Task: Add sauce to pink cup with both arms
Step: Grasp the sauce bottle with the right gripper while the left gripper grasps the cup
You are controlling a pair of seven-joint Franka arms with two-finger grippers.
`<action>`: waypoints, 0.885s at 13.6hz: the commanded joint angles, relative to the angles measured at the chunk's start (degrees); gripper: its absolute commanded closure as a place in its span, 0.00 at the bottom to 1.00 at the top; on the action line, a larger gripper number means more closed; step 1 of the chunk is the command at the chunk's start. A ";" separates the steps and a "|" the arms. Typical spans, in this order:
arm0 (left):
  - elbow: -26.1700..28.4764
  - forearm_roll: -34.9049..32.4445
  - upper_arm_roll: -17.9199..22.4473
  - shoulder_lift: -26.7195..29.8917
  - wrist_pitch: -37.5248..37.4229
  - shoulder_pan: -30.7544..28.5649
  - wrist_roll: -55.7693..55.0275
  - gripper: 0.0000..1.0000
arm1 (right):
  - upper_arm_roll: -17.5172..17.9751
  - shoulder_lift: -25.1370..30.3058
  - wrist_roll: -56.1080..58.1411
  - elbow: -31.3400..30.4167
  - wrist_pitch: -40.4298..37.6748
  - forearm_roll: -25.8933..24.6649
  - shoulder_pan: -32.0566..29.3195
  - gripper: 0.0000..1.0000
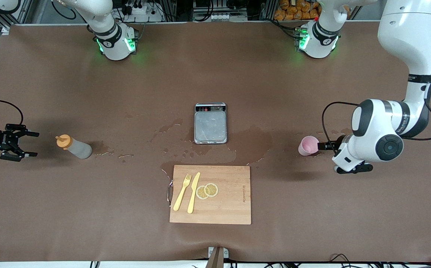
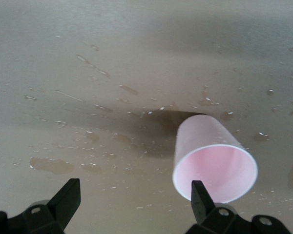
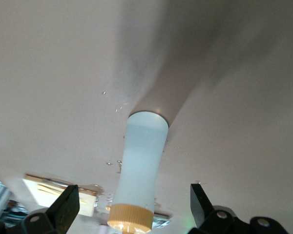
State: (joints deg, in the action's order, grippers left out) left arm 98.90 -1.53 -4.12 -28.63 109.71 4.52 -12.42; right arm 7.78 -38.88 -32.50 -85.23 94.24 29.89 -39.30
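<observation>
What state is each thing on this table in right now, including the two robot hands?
Translucent greyish squeeze bottle with orange cap: upright, capped, untouched.
Pale pink plastic cup: upright, looks empty, not held.
Left end effector: open, beside the cup.
Right end effector: open, beside the bottle.
Grey scale: nothing on it.
Wooden cutting board: carries yellow fork, knife, lemon slices.
Brown table cover: wet patches.

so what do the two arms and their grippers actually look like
Both arms are glossy white, rounded segments with black bands at the joints. The left arm carries a looping black cable. The left gripper and right gripper are black with two slim fingers; a black cable also trails from the right one.
</observation>
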 commanded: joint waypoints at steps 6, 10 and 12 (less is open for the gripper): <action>2.87 -0.14 -0.10 -0.12 4.02 1.37 -0.59 0.00 | 1.44 -7.07 -8.89 1.82 -3.71 2.36 -2.80 0.00; 3.23 -0.23 -0.10 -0.90 4.45 1.63 -0.59 0.00 | 1.44 -11.83 -7.40 1.99 -7.67 6.59 -2.80 0.00; 3.23 -0.23 -0.10 -1.95 5.68 2.07 -0.59 0.00 | 1.53 -13.14 -7.31 2.08 -8.20 7.37 -3.06 0.00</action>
State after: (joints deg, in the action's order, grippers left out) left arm 101.70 -1.53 -4.26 -29.80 113.50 6.07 -12.66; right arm 8.01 -50.57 -39.63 -84.95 87.96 35.80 -40.86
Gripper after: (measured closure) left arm 0.000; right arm 0.000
